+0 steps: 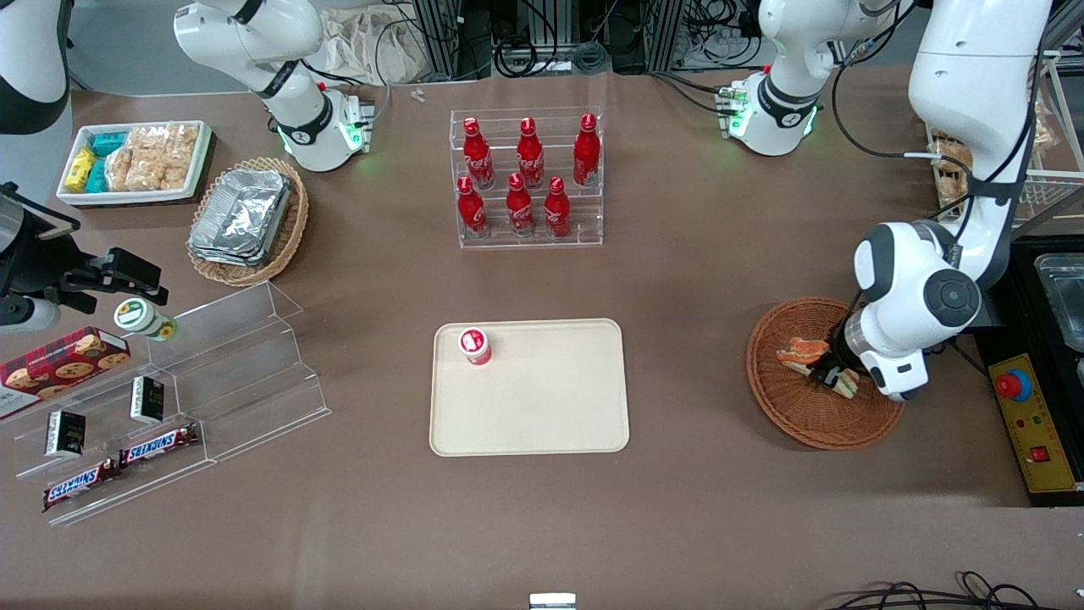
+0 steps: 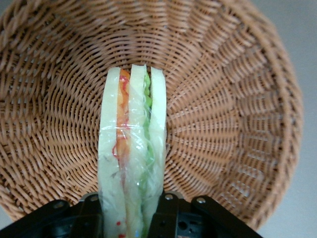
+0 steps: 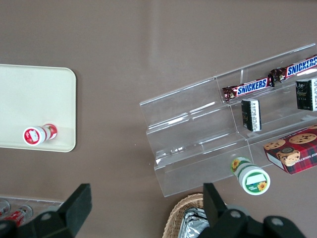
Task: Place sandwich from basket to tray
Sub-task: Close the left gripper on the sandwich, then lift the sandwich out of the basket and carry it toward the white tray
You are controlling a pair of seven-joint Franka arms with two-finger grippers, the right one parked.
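Observation:
My left gripper (image 1: 834, 377) reaches down into the round reddish-brown basket (image 1: 813, 424) at the working arm's end of the table. In the left wrist view the gripper (image 2: 131, 208) is shut on the sandwich (image 2: 132, 148), a wrapped wedge of white bread with orange and green filling, held over the woven basket (image 2: 237, 99) floor. From the front, the held sandwich (image 1: 845, 383) shows just beside the fingers. No other sandwich lies in the basket. The cream tray (image 1: 529, 407) lies at mid-table.
A small red-capped bottle (image 1: 475, 346) stands on the tray's corner. A rack of red cola bottles (image 1: 525, 178) stands farther back. A clear stepped shelf (image 1: 212, 373) with snacks and an oval basket of foil trays (image 1: 247, 219) lie toward the parked arm's end.

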